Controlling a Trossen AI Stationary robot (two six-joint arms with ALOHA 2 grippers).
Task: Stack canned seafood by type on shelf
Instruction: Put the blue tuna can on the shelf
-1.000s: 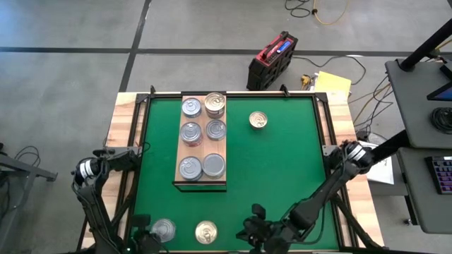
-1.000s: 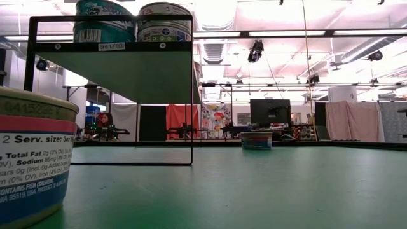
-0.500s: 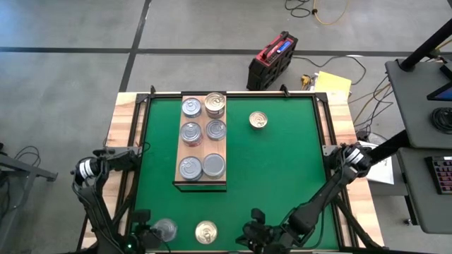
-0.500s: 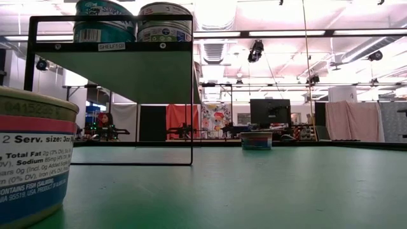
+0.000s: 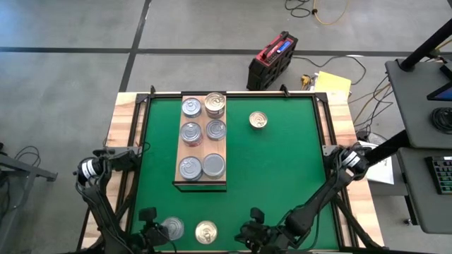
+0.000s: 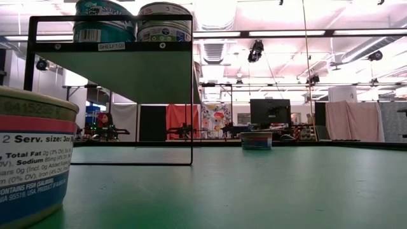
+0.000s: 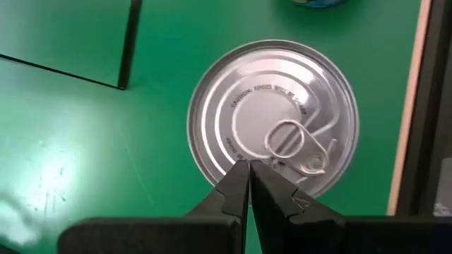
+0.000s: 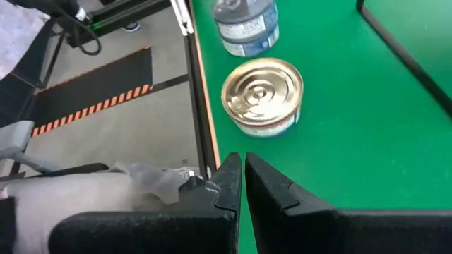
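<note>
Comparing the overhead pictures, we see the left end effector (image 5: 150, 227) shift along the near edge of the green worktop (image 5: 275, 169): a second ago it sat left of the silver-lidded round tin (image 5: 171, 228), and now its dark fingers hang just over that tin's rim, pinched together and empty. In the left wrist view the closed tips (image 7: 248, 185) point at the lid just beside the pull-tab, so we judge a pick is being lined up, though the fingers must first spread. The gold-lidded flat tin (image 5: 206, 231) lies just beside it, another gold one (image 5: 258, 121) far across. The light wooden shelf board (image 5: 191, 149) carries more than six tins. The right end effector (image 5: 256, 231) waits at the near edge, fingers shut and empty.
</note>
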